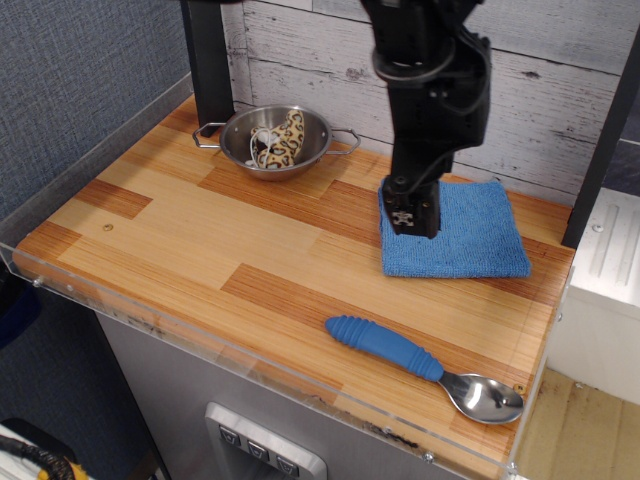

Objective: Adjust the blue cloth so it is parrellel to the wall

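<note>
The blue cloth lies flat on the wooden table at the back right, close to the wall of whitewashed planks. Its far edge runs nearly along the wall, with a slight skew. My gripper hangs from the black arm and points down over the cloth's left part, well above its surface. The fingers look pressed together with no gap showing. The cloth is not lifted or bunched.
A steel bowl with a leopard-patterned item inside stands at the back left by a black post. A blue-handled metal spoon lies near the front right edge. A clear plastic lip rims the table front.
</note>
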`<state>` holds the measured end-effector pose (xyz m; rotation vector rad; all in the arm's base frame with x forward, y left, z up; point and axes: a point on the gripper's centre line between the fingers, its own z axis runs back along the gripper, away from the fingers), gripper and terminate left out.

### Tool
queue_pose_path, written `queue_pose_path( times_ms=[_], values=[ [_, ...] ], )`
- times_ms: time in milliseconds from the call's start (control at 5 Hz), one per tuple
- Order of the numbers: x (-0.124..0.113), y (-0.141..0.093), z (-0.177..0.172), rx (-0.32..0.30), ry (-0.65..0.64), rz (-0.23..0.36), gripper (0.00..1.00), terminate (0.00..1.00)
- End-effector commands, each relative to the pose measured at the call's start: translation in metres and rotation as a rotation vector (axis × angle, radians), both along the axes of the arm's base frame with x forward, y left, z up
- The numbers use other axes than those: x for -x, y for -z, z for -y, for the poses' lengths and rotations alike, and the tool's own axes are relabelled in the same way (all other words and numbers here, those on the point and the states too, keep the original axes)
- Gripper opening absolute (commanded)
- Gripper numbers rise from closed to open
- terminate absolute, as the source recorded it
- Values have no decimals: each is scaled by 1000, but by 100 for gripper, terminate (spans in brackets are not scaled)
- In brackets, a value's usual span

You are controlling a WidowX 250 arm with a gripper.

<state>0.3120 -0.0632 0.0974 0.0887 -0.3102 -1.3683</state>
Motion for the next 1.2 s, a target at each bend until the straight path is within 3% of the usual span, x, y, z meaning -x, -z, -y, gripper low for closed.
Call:
queue_pose_path(
  times_ms=[0, 600, 1000],
  values=[
    [-26, 4, -2, 24, -77, 35, 100, 0],
    [-61, 32, 3, -25, -66, 24, 100, 0],
    [-77, 53, 18, -35, -42, -20, 100, 0]
  ],
)
